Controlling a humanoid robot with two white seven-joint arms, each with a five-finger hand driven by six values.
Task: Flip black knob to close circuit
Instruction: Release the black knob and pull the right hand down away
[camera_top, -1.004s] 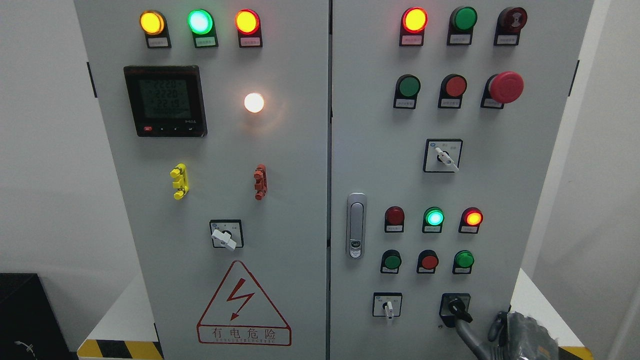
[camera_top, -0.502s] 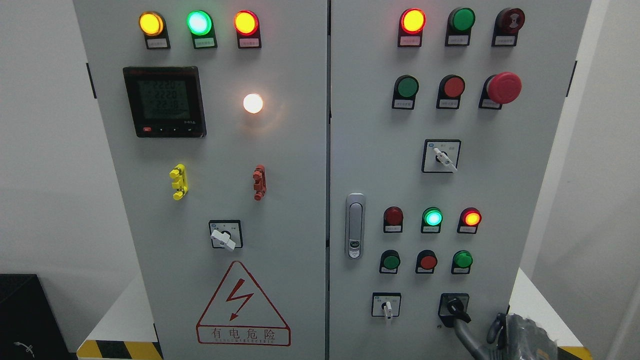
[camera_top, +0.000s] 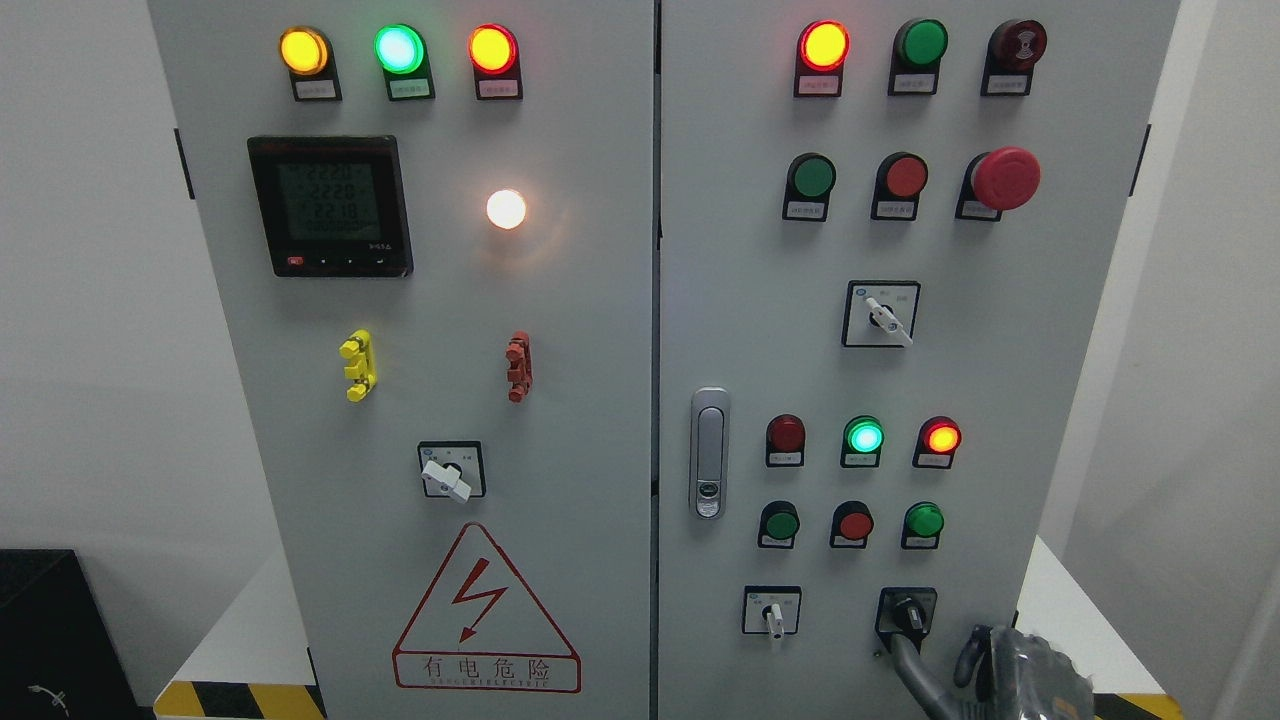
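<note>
Since the earlier frames, the black knob (camera_top: 908, 612) has swung from pointing lower right to nearly straight down, and the right hand (camera_top: 985, 668) has slid left along the bottom edge. One grey finger (camera_top: 912, 672) reaches up to the knob's lower tip, apparently to push it round; whether the other fingers are curled cannot be told. The knob sits at the lower right of the grey cabinet (camera_top: 600, 300), beside a white selector switch (camera_top: 771, 613). Above them, a green lamp (camera_top: 865, 437) glows. The left hand is out of sight.

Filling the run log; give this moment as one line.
right hand at black knob | finger touching | lower right of cabinet | left hand unseen
</note>
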